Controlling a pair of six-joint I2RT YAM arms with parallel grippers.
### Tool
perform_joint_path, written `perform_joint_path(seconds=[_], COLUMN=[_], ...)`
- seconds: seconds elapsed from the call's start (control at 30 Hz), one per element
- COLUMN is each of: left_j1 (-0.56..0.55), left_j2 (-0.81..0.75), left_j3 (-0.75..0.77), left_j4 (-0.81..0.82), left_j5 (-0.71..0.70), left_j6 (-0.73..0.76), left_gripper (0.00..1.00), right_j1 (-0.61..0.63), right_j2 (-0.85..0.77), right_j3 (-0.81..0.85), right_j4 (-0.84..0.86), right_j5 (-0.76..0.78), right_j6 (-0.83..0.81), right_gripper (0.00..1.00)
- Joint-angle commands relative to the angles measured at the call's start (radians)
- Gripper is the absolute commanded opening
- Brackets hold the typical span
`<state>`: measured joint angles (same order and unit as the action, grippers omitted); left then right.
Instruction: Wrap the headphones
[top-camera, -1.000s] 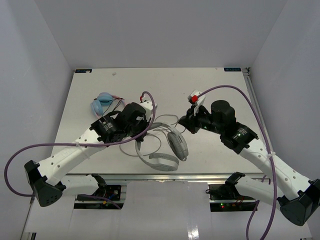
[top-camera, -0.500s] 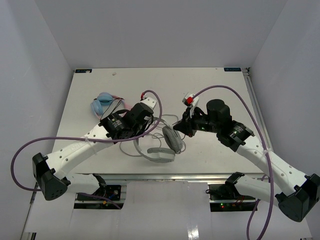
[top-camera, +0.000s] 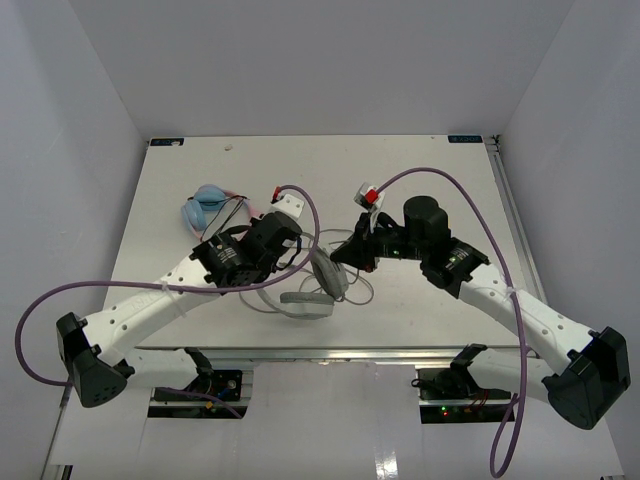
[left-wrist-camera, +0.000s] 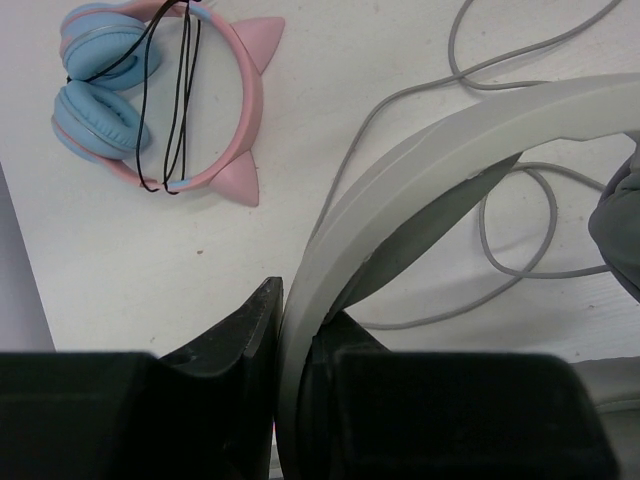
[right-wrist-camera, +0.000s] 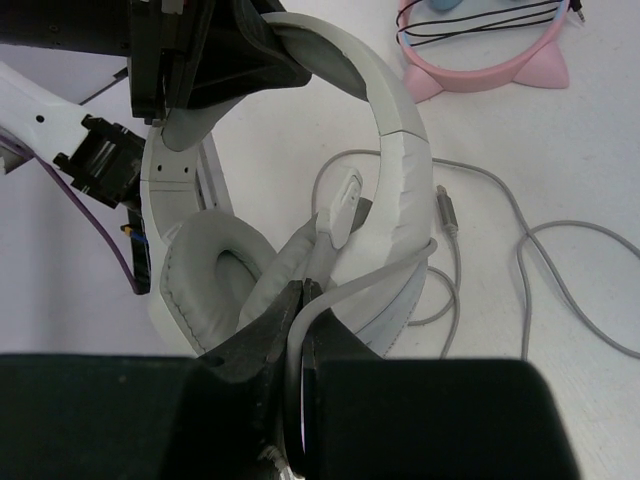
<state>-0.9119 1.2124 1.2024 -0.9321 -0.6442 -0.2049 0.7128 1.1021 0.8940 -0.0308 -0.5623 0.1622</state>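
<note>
**Clerk:** Item one, headphones (top-camera: 318, 285). Location?

**Checker:** Lifted off the table (top-camera: 430, 180), between the two arms, near the middle and towards the near edge. Left gripper (left-wrist-camera: 300, 330) clamped on the headband. Right gripper (right-wrist-camera: 300, 300) pinched tight on the cable (right-wrist-camera: 560, 260), close beside one ear cup.

**Clerk:** Wrapping, state of?

**Checker:** Early, by my reading. One strand crosses the headband just above the ear cup (whether it is a full turn, I cannot tell). Most of the cable lies in slack loops on the table under and beside the set. The plug (right-wrist-camera: 445, 210) lies loose too.

**Clerk:** Left to do?

**Checker:** Nearly all the winding, then tucking the plug end.

**Clerk:** Item two, other goods?

**Checker:** Pink and blue headset (top-camera: 205, 205), far left, well apart from the work.

**Clerk:** Room?

**Checker:** Bare table behind and to the right, enough to swing the cable round. The near edge is close below the headphones, so slack could slip over it. The two wrists sit near each other, so little room between them.
</note>
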Motion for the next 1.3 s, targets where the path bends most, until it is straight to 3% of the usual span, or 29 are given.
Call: perform_joint_path(seconds=[0.0,0.37,0.57,0.83,1.27], left_j1=[0.002,0.002,0.002,0.001,0.001], left_j2=[-0.039,-0.021,-0.007,-0.005,0.011], left_j3=[-0.005,0.017,0.048,0.078,0.114], left_j4=[0.083,0.078,0.058,0.061,0.031], left_j5=[-0.079,-0.116,-0.14,-0.145,-0.209], left_j6=[-0.027,-0.081,-0.197,-0.328,-0.45], left_gripper=[0.0,0.0,0.0,0.0,0.0], right_j1=[0.011,0.011,0.014,0.038,0.084], right_j2=[-0.006,0.031,0.05,0.09,0.12], right_j3=[-0.007,-0.044,-0.073,-0.098,-0.114], right_j4=[0.163,0.283,0.345,0.49,0.618], right_j5=[-0.134,-0.21,-0.227,-0.313,-0.316], right_j6=[0.072,0.146,0.175,0.232,0.28], right_gripper=[0.1,0.17,0.2,0.2,0.15])
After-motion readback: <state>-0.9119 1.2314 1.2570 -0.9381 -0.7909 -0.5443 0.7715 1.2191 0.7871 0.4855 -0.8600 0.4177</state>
